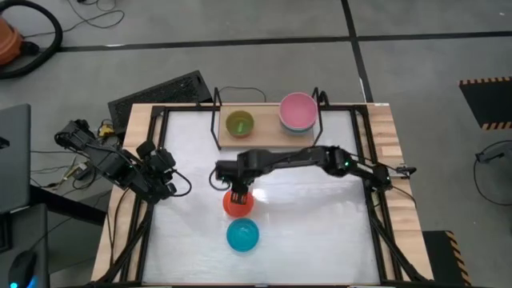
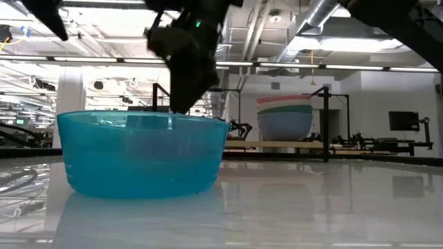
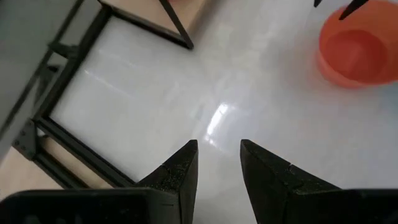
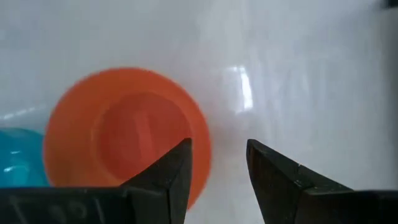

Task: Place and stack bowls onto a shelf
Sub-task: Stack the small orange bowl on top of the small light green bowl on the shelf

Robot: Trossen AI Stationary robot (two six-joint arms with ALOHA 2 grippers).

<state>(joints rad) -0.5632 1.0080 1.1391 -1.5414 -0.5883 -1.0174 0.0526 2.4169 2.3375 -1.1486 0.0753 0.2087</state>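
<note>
The orange bowl (image 1: 238,205) sits upright on the white tabletop, with the cyan bowl (image 1: 242,235) just nearer. On the shelf (image 1: 268,136) stand the green bowl (image 1: 239,123) and a stack of larger bowls (image 1: 298,113) with pink on top. My right gripper (image 4: 217,163) is open above the orange bowl's (image 4: 124,134) far rim, one finger over the inside and one outside. My left gripper (image 3: 217,155) is open, high over the table's left part, pointing toward the orange bowl (image 3: 357,53). My right gripper comes at the orange bowl's rim (image 4: 200,146) from above, pointing down, with its fingers on either side of the rim. I cannot tell whether either finger touches it.
The shelf's black wire uprights (image 1: 216,120) stand at its two ends along the far edge. In the low view the cyan bowl (image 2: 142,152) fills the foreground and the stack (image 2: 284,116) shows behind it. A black frame (image 1: 160,120) borders the tabletop.
</note>
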